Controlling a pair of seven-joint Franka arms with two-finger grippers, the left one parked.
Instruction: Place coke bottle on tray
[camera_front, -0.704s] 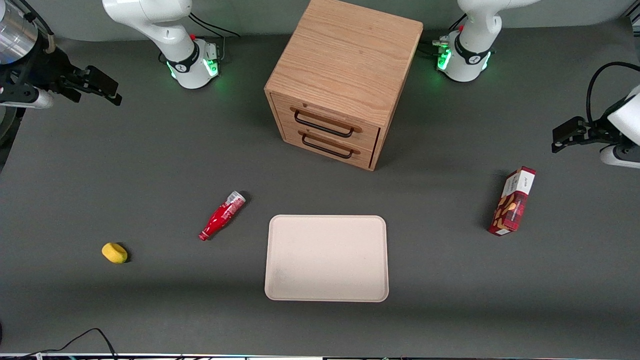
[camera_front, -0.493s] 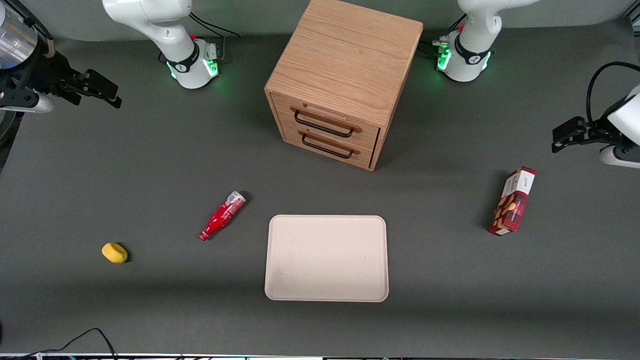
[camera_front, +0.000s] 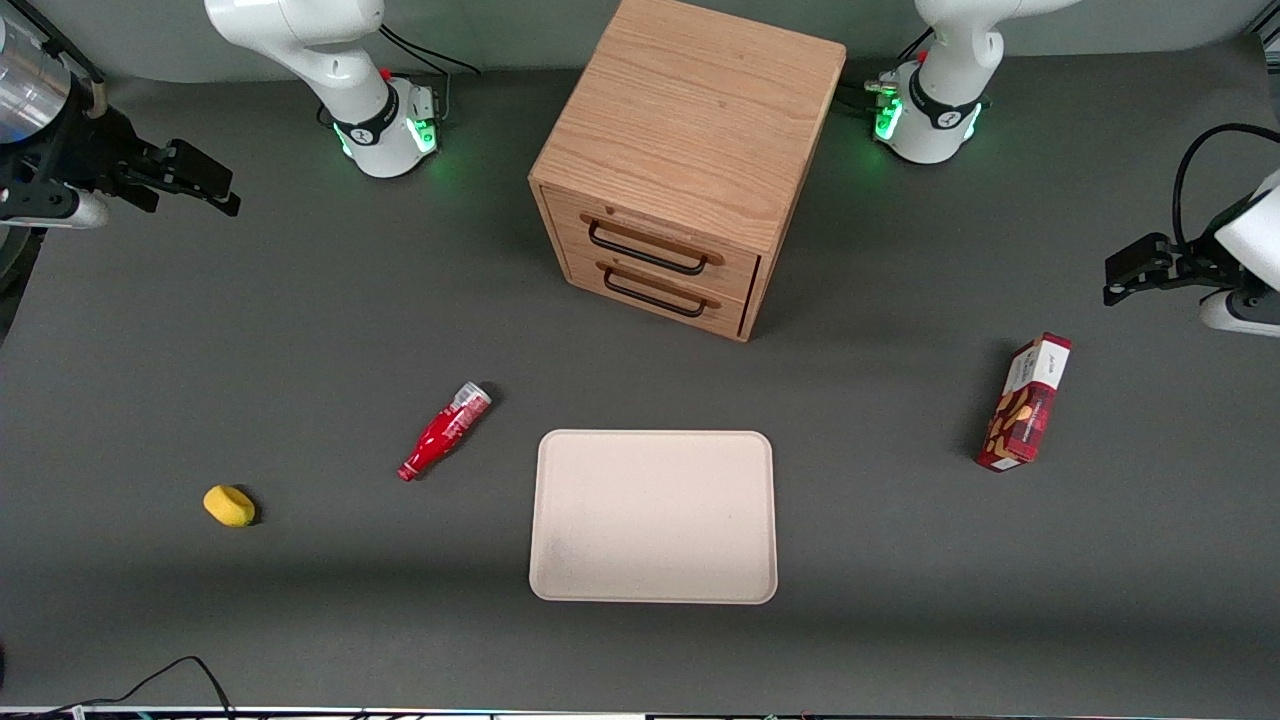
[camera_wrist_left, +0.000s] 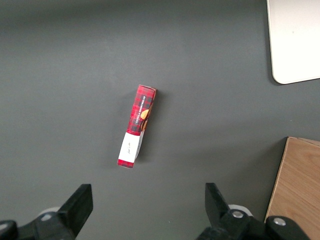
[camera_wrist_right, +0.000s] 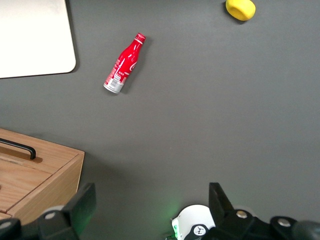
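Observation:
The coke bottle (camera_front: 443, 432) (camera_wrist_right: 124, 64), slim and red with white script, lies on its side on the grey table beside the tray, cap pointing toward the front camera. The beige tray (camera_front: 653, 515) (camera_wrist_right: 35, 40) lies flat with nothing on it. My gripper (camera_front: 195, 178) (camera_wrist_right: 150, 202) hangs open and holds nothing. It is at the working arm's end of the table, well apart from the bottle and farther from the front camera than it.
A wooden drawer cabinet (camera_front: 690, 150) (camera_wrist_right: 30, 175) with both drawers shut stands farther from the camera than the tray. A yellow lump (camera_front: 229, 505) (camera_wrist_right: 240, 9) lies near the bottle. A red snack box (camera_front: 1024, 403) (camera_wrist_left: 137, 132) lies toward the parked arm's end.
My gripper has drifted slightly toward the working arm's edge of the table. The bottle, tray and other things have not moved.

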